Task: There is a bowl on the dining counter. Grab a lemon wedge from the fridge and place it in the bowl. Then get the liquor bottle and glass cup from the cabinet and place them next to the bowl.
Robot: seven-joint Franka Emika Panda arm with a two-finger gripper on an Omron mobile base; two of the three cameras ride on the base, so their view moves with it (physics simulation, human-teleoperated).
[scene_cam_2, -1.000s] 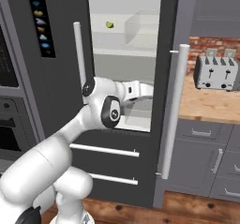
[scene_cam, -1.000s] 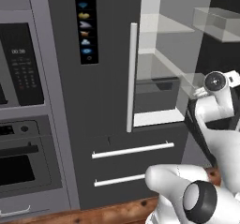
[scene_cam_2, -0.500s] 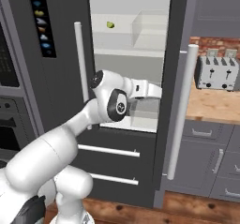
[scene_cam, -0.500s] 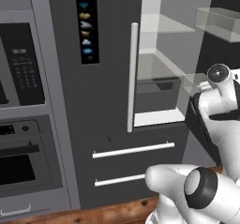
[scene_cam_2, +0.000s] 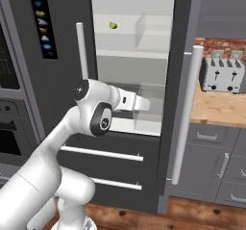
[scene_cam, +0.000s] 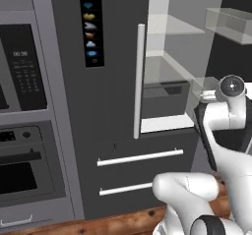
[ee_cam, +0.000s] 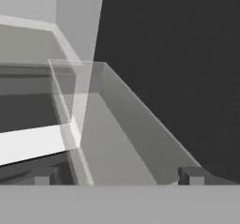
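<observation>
Two dark finger tips (ee_cam: 44,175) of the gripper (ee_cam: 117,175) are seen spread wide apart, with nothing held between them. Just ahead of the gripper, a clear door bin (ee_cam: 117,138) is seen, its long wall running up and away. Beyond it, the white interior of the fridge (scene_cam_2: 129,75) is exposed, one door being swung open. Farther in and well above the gripper, the lemon wedge (scene_cam_2: 113,25) is seen resting on an upper shelf (scene_cam_2: 125,51)

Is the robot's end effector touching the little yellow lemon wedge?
Apart. The right base view shows the lemon wedge on an upper fridge shelf, while the end effector reaches in clearly lower.
</observation>
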